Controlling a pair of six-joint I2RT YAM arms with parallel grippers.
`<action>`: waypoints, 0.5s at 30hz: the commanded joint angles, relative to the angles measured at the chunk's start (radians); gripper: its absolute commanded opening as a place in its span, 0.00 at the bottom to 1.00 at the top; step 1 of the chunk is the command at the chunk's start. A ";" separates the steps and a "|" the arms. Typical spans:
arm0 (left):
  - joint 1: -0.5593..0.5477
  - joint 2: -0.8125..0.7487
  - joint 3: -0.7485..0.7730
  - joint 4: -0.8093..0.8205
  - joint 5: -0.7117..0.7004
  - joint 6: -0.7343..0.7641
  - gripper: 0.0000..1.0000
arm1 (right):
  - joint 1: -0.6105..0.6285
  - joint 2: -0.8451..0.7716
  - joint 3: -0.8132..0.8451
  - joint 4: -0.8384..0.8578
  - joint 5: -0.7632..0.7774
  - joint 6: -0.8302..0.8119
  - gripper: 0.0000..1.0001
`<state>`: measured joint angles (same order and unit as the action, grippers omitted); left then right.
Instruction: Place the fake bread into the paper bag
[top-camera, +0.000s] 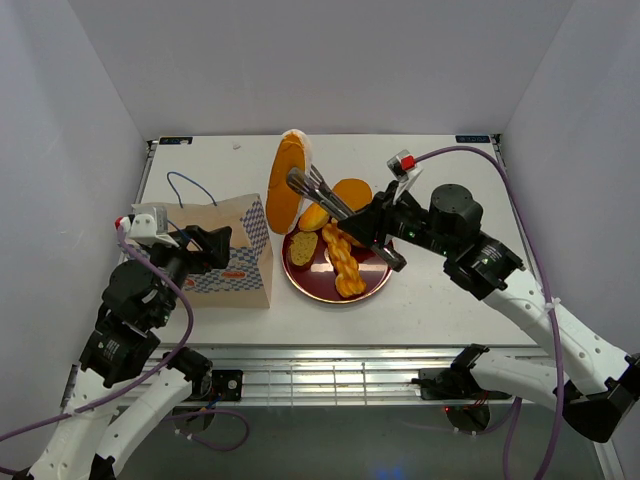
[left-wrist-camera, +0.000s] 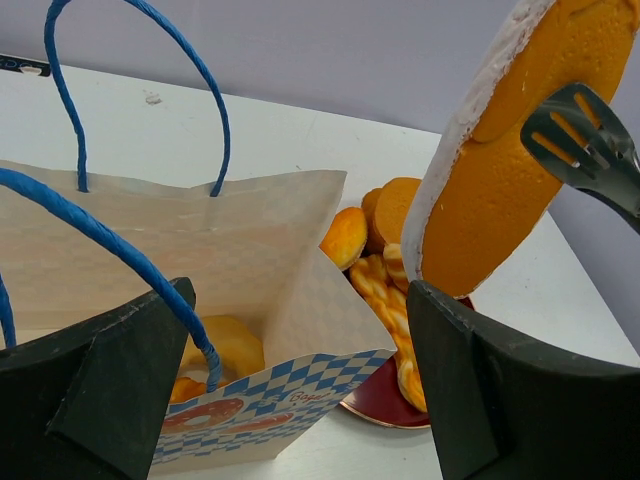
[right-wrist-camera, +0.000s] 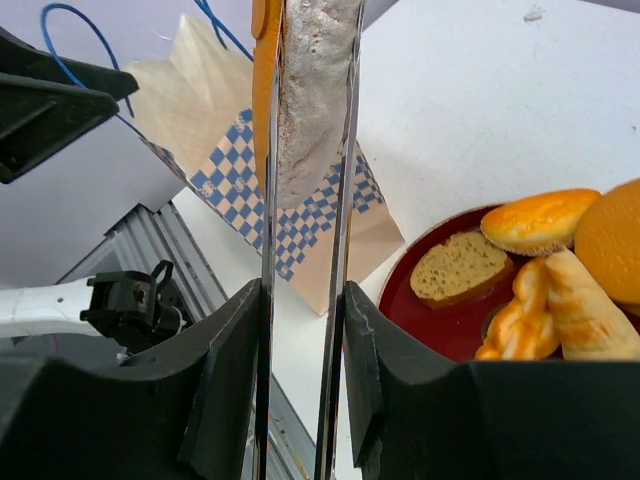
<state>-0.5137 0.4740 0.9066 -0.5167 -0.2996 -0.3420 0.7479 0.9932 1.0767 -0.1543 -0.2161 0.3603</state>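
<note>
At the 9 o'clock side of the white table (top-camera: 450, 300), the left gripper (top-camera: 212, 246) sits at the near rim of the tan kraft paper bag with its blue-and-white checkered band (top-camera: 240, 262). Its black fingers (left-wrist-camera: 110, 400) are spread wide and clamp nothing. In the left wrist view the bag's mouth gapes between them, and one thin blue cord handle (left-wrist-camera: 120, 250) crosses in front of the left finger. Golden bread pieces (left-wrist-camera: 232, 345) already lie at the bottom of the bag.

At 3 o'clock from the bag, just beside it, lies the dark red round plate (top-camera: 310, 288). On it are a pale toast-like slice (top-camera: 303, 248), a small oval roll (top-camera: 315, 217), an orange braided stick (top-camera: 343, 262) and, at the plate's 1 o'clock edge, a round orange bun (top-camera: 352, 193).

Above the plate's 11 o'clock rim, clear of both plate and bag, hangs the long oval loaf of glossy orange-golden plastic (top-camera: 285, 180), standing on end with its white-dusted underside turned to the right. The right gripper (top-camera: 305, 183), reaching in from 3 o'clock, has its black fingers squeezing long slotted metal tongs (right-wrist-camera: 342, 200) closed narrowly on the loaf's two faces. In the right wrist view the loaf fills the gap between the blades, with the bag's checkered band visible beyond it.
</note>
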 joint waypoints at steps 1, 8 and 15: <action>-0.003 -0.012 0.035 -0.006 -0.009 -0.008 0.97 | 0.013 0.034 0.097 0.133 -0.061 -0.023 0.37; -0.003 -0.028 0.034 -0.009 -0.013 -0.012 0.97 | 0.037 0.111 0.170 0.205 -0.089 -0.034 0.37; -0.003 -0.046 0.028 -0.011 -0.024 -0.018 0.97 | 0.137 0.215 0.264 0.237 -0.054 -0.098 0.38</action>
<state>-0.5137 0.4446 0.9119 -0.5240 -0.3092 -0.3508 0.8375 1.1915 1.2606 -0.0368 -0.2794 0.3202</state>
